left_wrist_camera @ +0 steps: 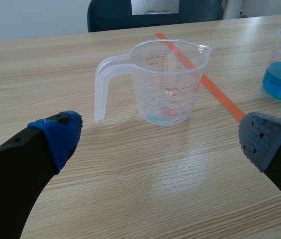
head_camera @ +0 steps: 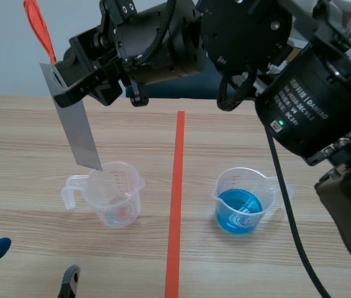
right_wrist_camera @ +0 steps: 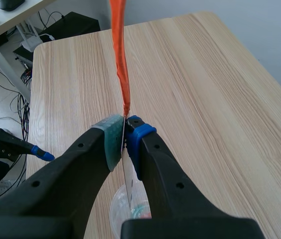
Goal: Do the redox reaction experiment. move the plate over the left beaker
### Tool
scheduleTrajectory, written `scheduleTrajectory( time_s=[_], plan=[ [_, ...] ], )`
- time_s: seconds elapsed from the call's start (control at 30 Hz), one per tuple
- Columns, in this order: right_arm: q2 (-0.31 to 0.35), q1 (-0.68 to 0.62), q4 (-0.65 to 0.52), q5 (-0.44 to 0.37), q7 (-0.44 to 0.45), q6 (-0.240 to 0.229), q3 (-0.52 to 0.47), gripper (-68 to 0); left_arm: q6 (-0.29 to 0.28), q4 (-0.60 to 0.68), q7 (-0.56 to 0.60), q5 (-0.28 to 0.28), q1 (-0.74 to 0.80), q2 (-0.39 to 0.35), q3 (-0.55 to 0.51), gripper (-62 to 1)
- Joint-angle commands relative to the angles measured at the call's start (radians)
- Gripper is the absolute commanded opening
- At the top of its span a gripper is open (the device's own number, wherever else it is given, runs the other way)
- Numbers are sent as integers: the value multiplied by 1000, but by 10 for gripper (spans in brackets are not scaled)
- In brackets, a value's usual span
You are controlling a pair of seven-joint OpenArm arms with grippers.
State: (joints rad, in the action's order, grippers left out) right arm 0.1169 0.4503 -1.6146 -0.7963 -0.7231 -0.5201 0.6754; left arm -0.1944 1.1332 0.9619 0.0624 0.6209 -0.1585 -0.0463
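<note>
The left claw (left_wrist_camera: 160, 142) sits low at the near edge, fingers spread wide with nothing between them. Ahead of it on the surface (left_wrist_camera: 130, 189) stands the left beaker (left_wrist_camera: 167, 82). This wrist view shows the faint tint at its bottom and the bare wood all round it. In the scene view the plate (head_camera: 76, 121) hangs tilted, its lower corner at the beaker's rim; the right claw (head_camera: 69, 87) pinches its top. The right wrist view shows the plate edge-on between the pads, with an orange strip (right_wrist_camera: 120, 64) rising from it and the beaker below. The blue-filled right beaker (head_camera: 243, 202) stands well apart, across the tape line.
</note>
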Motion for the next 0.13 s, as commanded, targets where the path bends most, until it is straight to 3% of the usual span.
scheduleTrajectory(
  time_s=[0.0,0.1],
  plan=[
    [-1,15,-15,-8,15,0,-9,-669,-3,6,13,-3,10,-8,-1,14],
    [-1,15,-15,-8,15,0,-9,-669,-3,6,13,-3,10,-8,-1,14]
  ],
)
